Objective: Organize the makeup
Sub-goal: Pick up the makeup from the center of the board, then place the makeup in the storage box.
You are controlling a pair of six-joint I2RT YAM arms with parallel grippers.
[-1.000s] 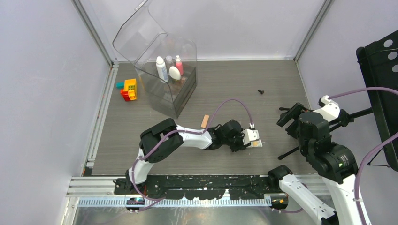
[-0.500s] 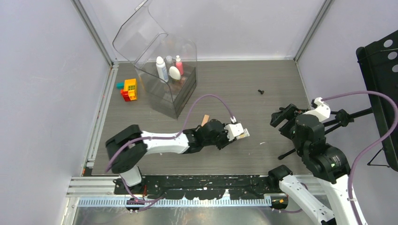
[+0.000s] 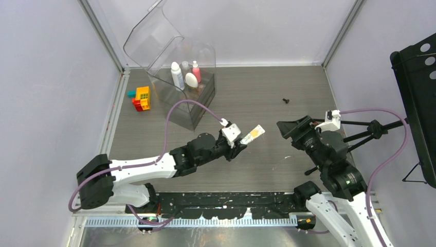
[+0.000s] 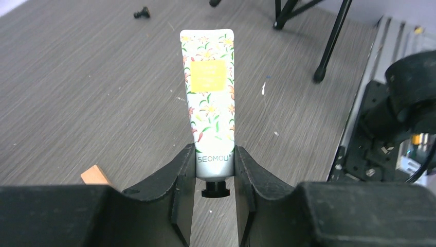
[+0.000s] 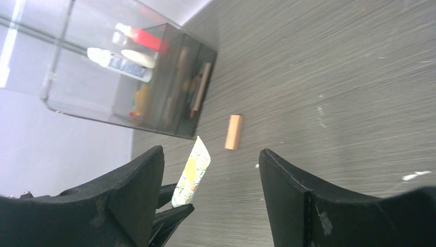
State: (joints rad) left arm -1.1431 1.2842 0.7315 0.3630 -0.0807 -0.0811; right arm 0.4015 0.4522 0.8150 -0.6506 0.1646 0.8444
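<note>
Two tools to account for, and several ways to slip:
- Grips with the left tool [image 4: 215, 159], shut tight on the cap end of the cream tube [image 4: 208, 92]; holds it, seemingly, clear of the tabletop [image 4: 103, 77], tail pointing toward the right arm.
- Holds the right tool [image 5: 210, 159] spread wide with nothing in it, facing the tube's free end from close by.
- Risks pinching only the soft flat tail in a handover, bending it or letting it slide out.
- Risks a drop onto the tabletop if let go before a firm second grip.
- Could knock fingers together, with both tools so near.
- Could clip the wall of the clear case [image 3: 180, 110] on the way in and jostle the bottles [image 3: 176, 75] standing inside.
- Leaves the sponge [image 5: 234, 132] loose on the tabletop, easy to sweep aside.
</note>
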